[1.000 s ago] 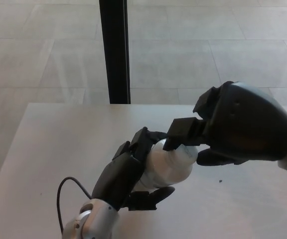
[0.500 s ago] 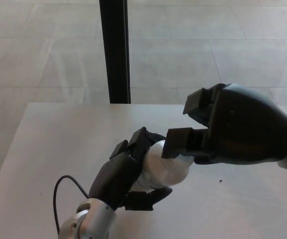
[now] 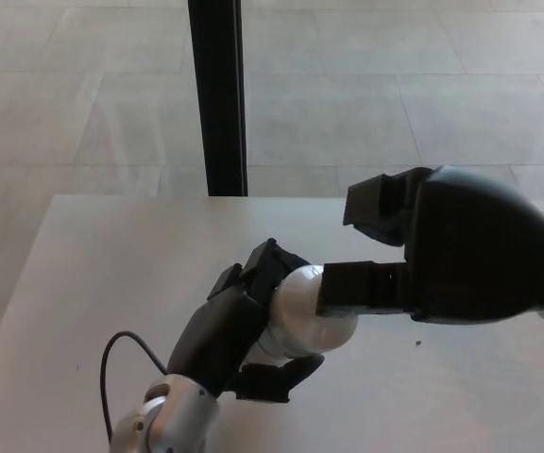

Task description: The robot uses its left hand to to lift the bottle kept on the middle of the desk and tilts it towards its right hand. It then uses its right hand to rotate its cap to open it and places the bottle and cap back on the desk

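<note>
While right hand [image 3: 442, 250] hides its cap, left hand [image 3: 239, 326] holds bottle [image 3: 305, 311].

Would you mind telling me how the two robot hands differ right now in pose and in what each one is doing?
The left robot hand comes up from below and is wrapped around the white bottle, holding it tilted; the right robot hand comes in from the side and meets only the bottle's top end. The right looks larger in the picture, the left smaller. Both are black and touch the bottle.
</note>
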### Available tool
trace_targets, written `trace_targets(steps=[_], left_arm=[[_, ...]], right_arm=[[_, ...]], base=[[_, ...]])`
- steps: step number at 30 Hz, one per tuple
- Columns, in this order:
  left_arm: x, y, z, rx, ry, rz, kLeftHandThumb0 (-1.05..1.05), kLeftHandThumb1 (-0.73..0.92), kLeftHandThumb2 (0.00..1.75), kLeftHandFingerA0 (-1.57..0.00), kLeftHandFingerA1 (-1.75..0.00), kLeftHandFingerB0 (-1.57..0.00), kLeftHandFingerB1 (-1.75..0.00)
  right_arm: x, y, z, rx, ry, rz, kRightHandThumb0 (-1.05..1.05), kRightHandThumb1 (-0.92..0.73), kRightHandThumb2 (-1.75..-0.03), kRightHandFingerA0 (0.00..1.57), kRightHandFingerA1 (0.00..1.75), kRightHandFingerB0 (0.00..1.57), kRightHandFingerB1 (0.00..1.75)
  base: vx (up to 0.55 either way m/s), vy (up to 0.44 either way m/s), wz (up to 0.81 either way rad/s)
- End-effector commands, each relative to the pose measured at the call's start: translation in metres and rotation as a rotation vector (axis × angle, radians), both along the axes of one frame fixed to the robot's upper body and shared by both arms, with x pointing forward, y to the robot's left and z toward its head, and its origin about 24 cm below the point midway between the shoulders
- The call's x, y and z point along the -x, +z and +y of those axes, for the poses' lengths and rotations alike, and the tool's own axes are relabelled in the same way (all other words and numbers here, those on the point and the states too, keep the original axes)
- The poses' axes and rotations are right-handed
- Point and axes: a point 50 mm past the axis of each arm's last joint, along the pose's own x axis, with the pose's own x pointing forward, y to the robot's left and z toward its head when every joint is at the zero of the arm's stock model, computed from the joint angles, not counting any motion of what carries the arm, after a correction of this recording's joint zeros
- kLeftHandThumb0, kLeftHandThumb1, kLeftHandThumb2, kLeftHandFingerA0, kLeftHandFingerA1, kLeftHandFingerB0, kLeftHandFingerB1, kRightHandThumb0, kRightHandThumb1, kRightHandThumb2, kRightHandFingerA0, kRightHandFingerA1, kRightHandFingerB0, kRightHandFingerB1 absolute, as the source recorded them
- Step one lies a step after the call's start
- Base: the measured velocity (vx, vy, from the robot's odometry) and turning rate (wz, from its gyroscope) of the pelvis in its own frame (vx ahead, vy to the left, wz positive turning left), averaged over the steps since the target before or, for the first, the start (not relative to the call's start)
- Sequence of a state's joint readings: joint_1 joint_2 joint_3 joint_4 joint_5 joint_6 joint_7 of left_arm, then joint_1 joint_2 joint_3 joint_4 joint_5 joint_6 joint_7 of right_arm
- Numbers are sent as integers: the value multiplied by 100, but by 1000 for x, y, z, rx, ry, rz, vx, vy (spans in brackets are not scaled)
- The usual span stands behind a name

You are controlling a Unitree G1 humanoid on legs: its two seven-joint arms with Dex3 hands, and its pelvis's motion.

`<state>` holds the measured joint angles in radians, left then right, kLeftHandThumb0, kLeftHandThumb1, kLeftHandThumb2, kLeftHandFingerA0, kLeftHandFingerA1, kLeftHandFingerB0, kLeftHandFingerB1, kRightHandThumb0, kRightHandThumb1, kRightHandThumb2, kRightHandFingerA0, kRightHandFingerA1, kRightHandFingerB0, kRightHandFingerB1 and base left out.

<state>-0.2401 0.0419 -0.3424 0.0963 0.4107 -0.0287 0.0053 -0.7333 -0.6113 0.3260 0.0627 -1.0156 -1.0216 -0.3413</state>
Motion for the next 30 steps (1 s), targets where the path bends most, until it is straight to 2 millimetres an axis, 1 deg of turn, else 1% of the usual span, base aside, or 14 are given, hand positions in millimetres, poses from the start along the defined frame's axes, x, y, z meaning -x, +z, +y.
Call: trace_targets(steps=[1, 2, 3, 4, 5, 8, 10, 12, 13, 16, 18, 23, 29, 30], left_arm=[[2, -3, 4, 17, -9, 6, 11, 60, 120, -88, -175, -87, -154], [2, -4, 4, 23, -10, 6, 14, 56, 127, -90, -175, -82, -168], [2, -6, 3, 18, 1, 19, 7, 58, 124, -120, -149, -107, -137], [2, -6, 3, 18, 1, 19, 7, 58, 124, -120, -149, -107, -137], [1, -5, 4, 7, -6, 16, 1, 54, 129, -93, -175, -82, -163], [1, -5, 4, 2, -6, 23, 2, 51, 131, -91, -175, -84, -160], [1, -4, 4, 1, -7, 20, 4, 50, 133, -93, -175, -81, -167], [1, -3, 3, -10, -3, 31, 7, 48, 134, -92, -175, -84, -159], [1, -3, 2, -12, -3, 30, 6, 48, 134, -93, -175, -81, -166], [1, -2, 1, -31, 3, 23, 11, 48, 134, -93, -175, -81, -166], [3, -3, 1, -16, -13, 2, 15, 49, 133, -92, -175, -82, -166], [3, -4, 2, -3, -1, 32, 12, 51, 133, -90, -175, -80, -164], [3, -4, 2, -23, -2, 16, 10, 51, 134, -92, -175, -80, -164], [5, -6, 2, -20, -3, 27, 9, 53, 131, -91, -175, -81, -162]], right_arm=[[18, 33, -18, -76, 258, -155, -31, -52, -67, 100, 146, 71, 88], [17, 34, -23, -93, 245, -157, -32, -52, -68, 100, 151, 70, 90], [16, 36, -28, -117, 229, -175, -34, -54, -69, 101, 150, 69, 93], [16, 36, -29, -117, 230, -175, -34, -54, -69, 101, 150, 69, 93], [16, 38, -33, -116, 214, -178, -40, -61, -67, 98, 148, 67, 93], [16, 41, -39, -128, 200, -192, -40, -60, -65, 98, 150, 68, 92], [15, 43, -40, -139, 208, -199, -39, -58, -64, 99, 148, 67, 90], [15, 48, -44, -159, 196, -221, -38, -57, -63, 101, 148, 68, 90], [15, 49, -45, -161, 193, -220, -38, -57, -63, 100, 148, 68, 89], [13, 51, -51, -199, 166, -226, -37, -54, -62, 101, 144, 71, 89], [12, 49, -55, -229, 144, -231, -37, -55, -62, 105, 139, 72, 88], [6, 43, -72, -289, 15, -218, -34, -57, -69, 110, 146, 77, 97], [5, 30, -80, -327, -38, -156, -35, -58, -68, 109, 151, 78, 95], [5, 22, -81, -362, -59, -104, -38, -60, -65, 105, 158, 80, 95]], base=[[0, 0, 0], [0, 0, 0], [0, 0, 0], [0, 0, 0], [0, 0, 0], [0, 0, 0], [0, 0, 0], [0, 0, 0], [0, 0, 0], [0, 0, 0], [0, 0, 0], [0, 0, 0], [0, 0, 0], [0, 0, 0]])
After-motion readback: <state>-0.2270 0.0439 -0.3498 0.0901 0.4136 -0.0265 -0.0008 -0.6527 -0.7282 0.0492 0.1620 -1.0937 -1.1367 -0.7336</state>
